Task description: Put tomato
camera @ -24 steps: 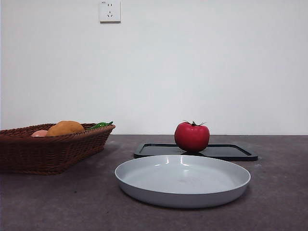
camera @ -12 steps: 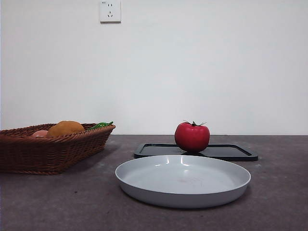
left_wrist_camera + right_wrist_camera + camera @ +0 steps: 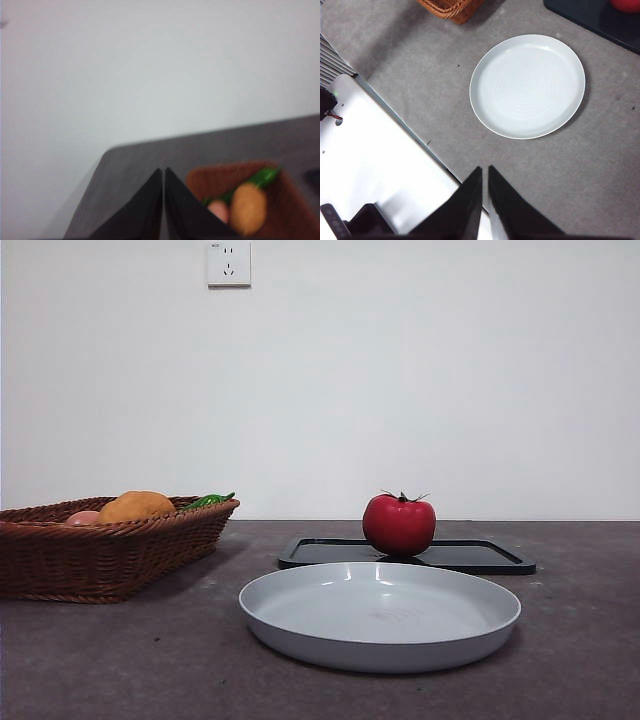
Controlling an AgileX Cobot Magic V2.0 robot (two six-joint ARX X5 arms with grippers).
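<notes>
The red tomato (image 3: 399, 524) with a dark green stem stands on a flat black tray (image 3: 470, 557) behind the grey plate (image 3: 300, 605). The plate holds nothing. In the right wrist view the plate (image 3: 490, 65) lies well below my right gripper (image 3: 485, 172), whose jaws are shut with nothing between them; a sliver of the tomato (image 3: 626, 4) and the tray (image 3: 580, 15) show at the corner. My left gripper (image 3: 163, 175) is shut with nothing between its jaws, high above the basket (image 3: 285, 210). Neither arm shows in the front view.
A brown wicker basket (image 3: 110, 550) stands at the left, holding an orange round fruit (image 3: 135, 506), a pale pink fruit (image 3: 82, 517) and a green pepper (image 3: 208, 501). A white base unit (image 3: 365, 165) sits by the table's near edge. A wall socket (image 3: 228, 262) is on the back wall.
</notes>
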